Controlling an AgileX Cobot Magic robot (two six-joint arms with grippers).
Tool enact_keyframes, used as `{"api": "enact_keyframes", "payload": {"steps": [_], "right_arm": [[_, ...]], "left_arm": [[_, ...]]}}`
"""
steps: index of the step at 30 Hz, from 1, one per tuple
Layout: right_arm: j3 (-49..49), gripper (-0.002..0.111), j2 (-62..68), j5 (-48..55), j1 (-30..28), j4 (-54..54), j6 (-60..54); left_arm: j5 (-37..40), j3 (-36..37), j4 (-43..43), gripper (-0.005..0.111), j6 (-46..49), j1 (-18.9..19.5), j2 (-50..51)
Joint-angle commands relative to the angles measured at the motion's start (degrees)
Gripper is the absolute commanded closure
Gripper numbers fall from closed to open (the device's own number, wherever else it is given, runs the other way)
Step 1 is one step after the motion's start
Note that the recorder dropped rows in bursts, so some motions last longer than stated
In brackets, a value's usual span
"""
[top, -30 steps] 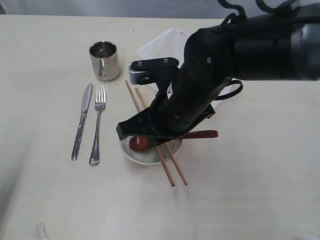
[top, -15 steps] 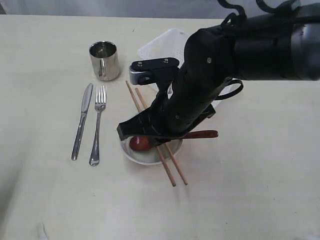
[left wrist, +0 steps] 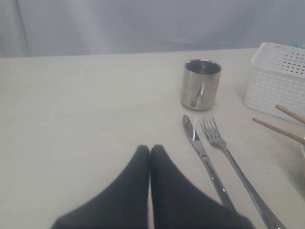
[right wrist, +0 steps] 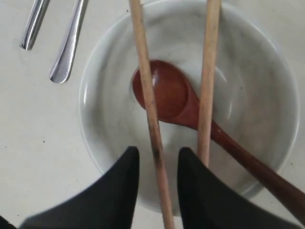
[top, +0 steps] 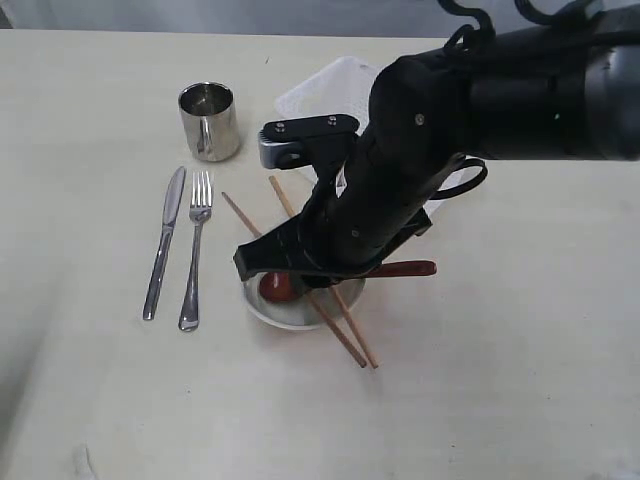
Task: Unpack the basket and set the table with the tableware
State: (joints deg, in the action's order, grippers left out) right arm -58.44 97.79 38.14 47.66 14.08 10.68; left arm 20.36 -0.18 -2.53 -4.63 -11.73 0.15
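Two wooden chopsticks point(right wrist: 143, 71) lie across the pale bowl point(right wrist: 95, 71), over the reddish-brown spoon point(right wrist: 164, 95) resting inside it. My right gripper point(right wrist: 158, 155) is open at the bowl's near rim; one chopstick passes loosely between its fingers, the other lies just outside one finger. In the exterior view my right arm point(top: 400, 180) hides that gripper and much of the bowl point(top: 290, 310). The knife point(top: 163, 243), fork point(top: 195, 250) and steel mug point(top: 208, 120) sit left of the bowl. The white basket point(top: 325, 90) is behind the arm. My left gripper point(left wrist: 150, 150) is shut and empty above the table point(left wrist: 71, 105).
The spoon's handle point(top: 405, 268) sticks out over the bowl's right rim. The chopsticks' ends point(top: 350, 345) overhang the bowl toward the front. In the left wrist view the basket point(left wrist: 279, 81) stands right of the mug point(left wrist: 201, 83).
My right gripper has opened and let go of the chopsticks. They have splayed apart: the left one's far end swung left and both now rest on the bowl.
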Motion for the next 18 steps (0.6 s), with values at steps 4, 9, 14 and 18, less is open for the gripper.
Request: {"api": "enact_keyframes", "payload": {"steps": [4, 9, 14, 18], "right_arm": [[-0.18, 0.080, -5.06, -0.43, -0.12, -0.68, -0.61], [-0.18, 0.083, -8.16, -2.05, -0.12, -0.42, -3.12], [-3.34, 0.103, -5.54, 0.29, -0.12, 0.75, -5.64], [-8.14, 0.109, -2.20, 3.43, -0.12, 2.22, -7.35]], "left_arm": [[-0.61, 0.18, -0.47, 0.107, -0.24, -0.29, -0.15], [-0.61, 0.18, -0.47, 0.107, -0.24, -0.29, -0.15], [-0.61, 0.18, -0.47, 0.107, -0.24, -0.29, -0.15], [-0.61, 0.18, -0.47, 0.107, -0.24, -0.29, -0.15]]}}
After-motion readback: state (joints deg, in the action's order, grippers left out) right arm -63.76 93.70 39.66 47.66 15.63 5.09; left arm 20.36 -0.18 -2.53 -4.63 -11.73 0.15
